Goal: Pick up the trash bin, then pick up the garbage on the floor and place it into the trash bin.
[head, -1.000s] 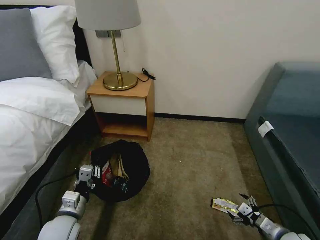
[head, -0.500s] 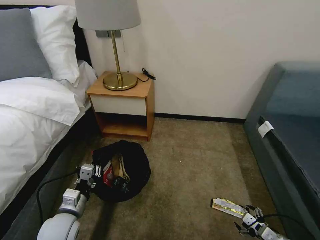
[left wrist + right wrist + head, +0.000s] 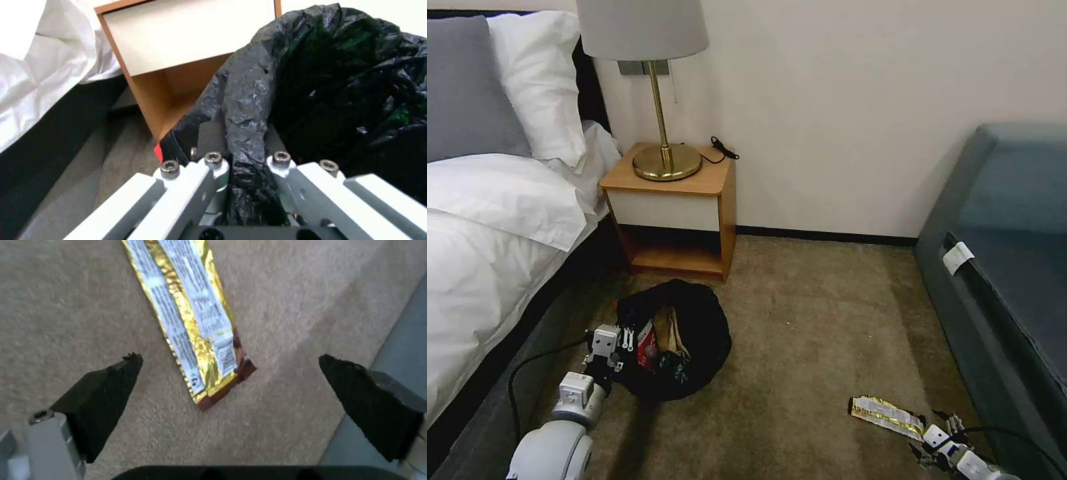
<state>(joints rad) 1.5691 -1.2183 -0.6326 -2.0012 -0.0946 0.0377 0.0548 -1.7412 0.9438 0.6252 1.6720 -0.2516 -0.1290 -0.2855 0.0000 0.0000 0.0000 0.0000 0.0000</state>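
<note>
**One wrapper left on the carpet, bin already in hand**

Farthest left, the bed's white bedding (image 3: 487, 220) runs down the side of the scene. Beside it the left gripper (image 3: 624, 341) is clamped on the near rim of the trash bin (image 3: 694, 313), pinching a fold of its black bag liner (image 3: 249, 133) between narrow fingers. The bin hangs low in front of the nightstand (image 3: 670, 207), with a red packet, tan paper and a small bottle already inside.

Across bare carpet (image 3: 814, 313) to the right lies the long yellow-white wrapper (image 3: 887, 414), flat, near the blue sofa (image 3: 1007, 267). The right gripper (image 3: 944, 427) sits just beyond the wrapper's near end, jaws spread wide and empty.

To pick it well, centre the wrapper's end between the black fingertips (image 3: 106, 386), press down into the pile so a thin foil edge cannot slip out, then close. Watch the sofa side, close by the outer finger.
</note>
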